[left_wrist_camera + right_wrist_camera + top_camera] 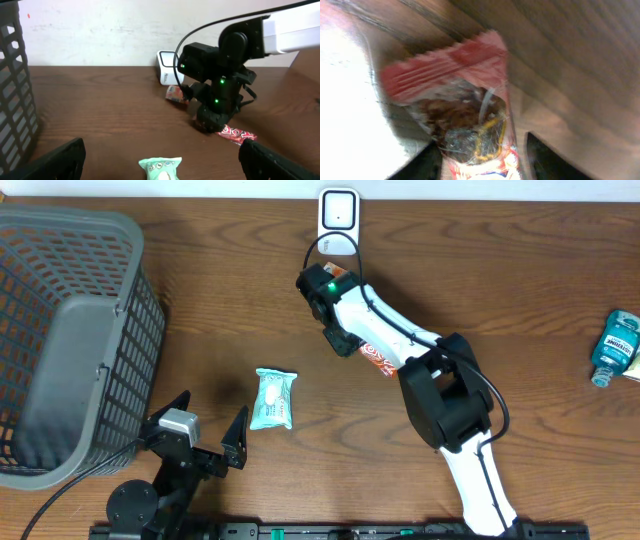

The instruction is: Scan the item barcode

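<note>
While the red crinkled foil snack packet (378, 358) lies on the brown wooden table (520, 280) directly under your right gripper (343, 340), you are at the pick-up step; the scan is not yet done. The packet runs between the jaws and sticks out past them on both sides. They stand at a middling width around it, and you cannot tell whether they pinch it. The white box-shaped barcode scanner (339, 215) stands just beyond the gripper. Next, I judge, you need a firm hold, a lift, and a turn bringing the barcode toward the scanner. Your left gripper (208, 412) hangs wide and empty, a pale teal wrapped packet (272, 400) just ahead of it.
</note>
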You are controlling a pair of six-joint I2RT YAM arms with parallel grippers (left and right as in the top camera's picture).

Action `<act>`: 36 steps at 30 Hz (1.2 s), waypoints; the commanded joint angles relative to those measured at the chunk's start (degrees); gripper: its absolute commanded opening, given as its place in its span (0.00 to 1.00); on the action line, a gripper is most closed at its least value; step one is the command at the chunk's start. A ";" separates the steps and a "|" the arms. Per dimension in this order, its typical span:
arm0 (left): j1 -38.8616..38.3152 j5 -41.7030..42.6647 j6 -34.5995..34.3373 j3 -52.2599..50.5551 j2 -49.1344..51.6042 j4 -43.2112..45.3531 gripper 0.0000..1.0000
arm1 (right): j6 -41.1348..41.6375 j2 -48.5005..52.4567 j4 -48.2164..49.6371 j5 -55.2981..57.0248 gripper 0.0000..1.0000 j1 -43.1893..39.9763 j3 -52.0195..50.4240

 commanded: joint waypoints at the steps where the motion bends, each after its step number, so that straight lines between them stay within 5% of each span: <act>1: -0.22 0.72 -0.72 -0.04 -0.20 0.04 0.98 | -3.93 1.70 2.10 -0.92 0.18 -0.17 -7.10; 3: -0.22 0.72 -0.72 -0.04 -0.20 0.04 0.98 | -3.93 1.70 2.67 -1.62 0.01 -0.13 -8.90; 8: -0.22 0.72 -0.72 -0.04 -0.20 0.04 0.98 | -7.78 0.87 -2.40 -15.41 0.01 -0.46 -3.85; 16: -0.22 0.72 -0.72 -0.04 -0.20 0.04 0.98 | -35.60 -0.72 -25.31 -71.19 0.01 -6.38 9.70; 21: -0.22 0.72 -0.72 -0.04 -0.20 0.04 0.98 | -47.45 -0.70 -35.10 -86.03 0.01 -9.92 8.83; 23: -0.22 0.72 -0.72 -0.04 -0.20 0.04 0.98 | -48.92 -0.70 -34.47 -82.14 0.16 -10.64 8.83; 24: -0.22 0.72 -0.72 -0.04 -0.20 0.04 0.98 | -48.94 -0.70 -33.75 -78.09 0.65 -10.69 8.83; 25: -0.22 0.72 -0.72 -0.04 -0.20 0.04 0.98 | -48.96 -0.70 -33.75 -76.46 0.97 -10.62 8.83; 30: -0.22 0.72 -0.72 -0.04 -0.20 0.04 0.98 | -50.29 -0.70 -33.77 -72.43 0.99 -8.44 8.83; 36: -0.22 0.72 -0.72 -0.04 -0.20 0.04 0.98 | -41.24 -6.12 -34.88 -63.04 0.99 -5.81 8.83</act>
